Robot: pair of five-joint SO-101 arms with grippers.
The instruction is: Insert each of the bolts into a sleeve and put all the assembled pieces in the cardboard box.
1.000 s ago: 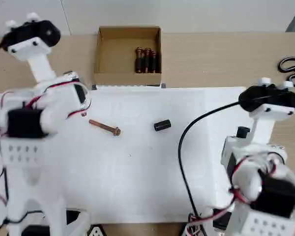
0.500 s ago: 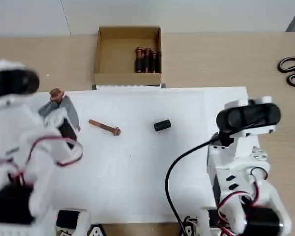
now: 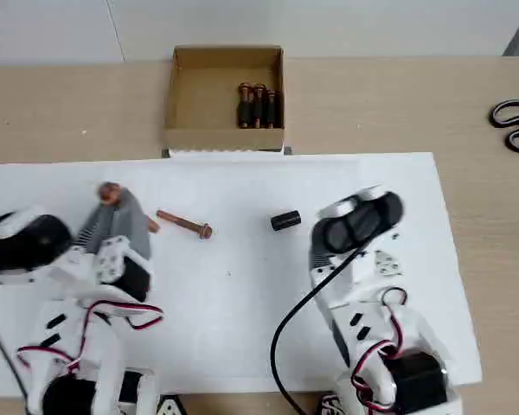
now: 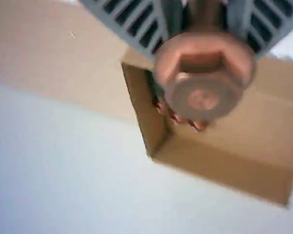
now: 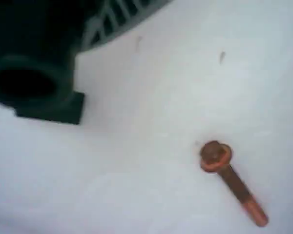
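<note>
My left gripper (image 3: pixel 112 206) is shut on a copper bolt (image 3: pixel 110 191) over the left of the white sheet. Its hex head (image 4: pixel 204 73) sits close between the grey ribbed fingers (image 4: pixel 132 19). A second bolt (image 3: pixel 183 224) lies loose on the sheet just to the right, also seen as bolt (image 5: pixel 232 185). A black sleeve (image 3: pixel 285 220) lies on its side mid-sheet, its open end (image 5: pixel 27 83) facing my right gripper (image 5: pixel 115 19), which is right beside it. The cardboard box (image 3: pixel 190 95) at the back holds assembled pieces (image 3: pixel 258 105).
The white sheet (image 3: pixel 242 303) covers most of the wooden table. Black scissors (image 3: pixel 515 121) lie at the far right edge. The right arm's body (image 3: pixel 359 223) stands just right of the sleeve. In the left wrist view the box (image 4: pixel 224 161) lies beyond the held bolt.
The left arm swung from the back left toward the front, carrying its bolt. The right arm moved left across the sheet up to the sleeve. The loose bolt and the sleeve stayed put.
</note>
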